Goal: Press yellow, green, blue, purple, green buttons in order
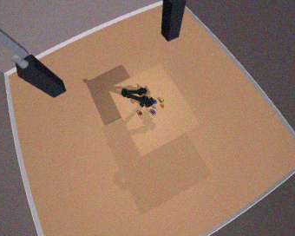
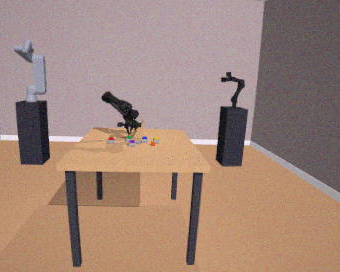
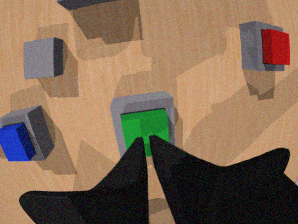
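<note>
Held the tool (image 1: 149,102) (image 2: 129,134) (image 3: 147,141) with its fingers together and nothing between them, tips pointing down at the green button (image 2: 129,138) (image 3: 145,122) on the bench (image 1: 177,126) (image 2: 134,162) (image 3: 200,20), overlapping the cap's lower edge in the wrist view, though could not tell contact from a slight gap. Seemed lined up for a green press, first or final unclear, needing mainly a straight push down, well clear of the blue button (image 1: 154,101) (image 2: 145,138) (image 3: 16,142) and the grey block (image 1: 154,107) (image 2: 139,142) (image 3: 39,58).
</note>
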{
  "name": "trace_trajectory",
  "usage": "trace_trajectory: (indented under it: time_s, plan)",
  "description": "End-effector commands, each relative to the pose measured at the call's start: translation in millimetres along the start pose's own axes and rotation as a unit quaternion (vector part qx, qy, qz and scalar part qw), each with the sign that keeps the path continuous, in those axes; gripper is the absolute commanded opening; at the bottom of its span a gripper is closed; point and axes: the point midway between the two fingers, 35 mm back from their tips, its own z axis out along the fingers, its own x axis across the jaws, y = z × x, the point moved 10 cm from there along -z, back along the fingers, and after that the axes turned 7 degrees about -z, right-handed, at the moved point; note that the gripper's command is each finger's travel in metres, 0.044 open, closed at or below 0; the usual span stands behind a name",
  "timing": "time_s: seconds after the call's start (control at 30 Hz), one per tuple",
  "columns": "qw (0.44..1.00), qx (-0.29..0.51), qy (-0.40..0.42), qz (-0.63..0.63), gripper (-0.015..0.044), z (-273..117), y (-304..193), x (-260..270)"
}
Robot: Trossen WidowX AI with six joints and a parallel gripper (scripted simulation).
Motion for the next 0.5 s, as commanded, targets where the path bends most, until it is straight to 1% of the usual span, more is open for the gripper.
trace_trajectory:
  time_s: [0.0, 0.23, 0.47]
  plan:
    - [1.0, 0.0, -0.003, -0.003, 0.002, 6, -1, 0]
    - [1.0, 0.001, -0.004, -0.003, 0.002, 16, -2, 0]
    - [1.0, 0.001, -0.004, -0.003, 0.002, 17, -2, 0]
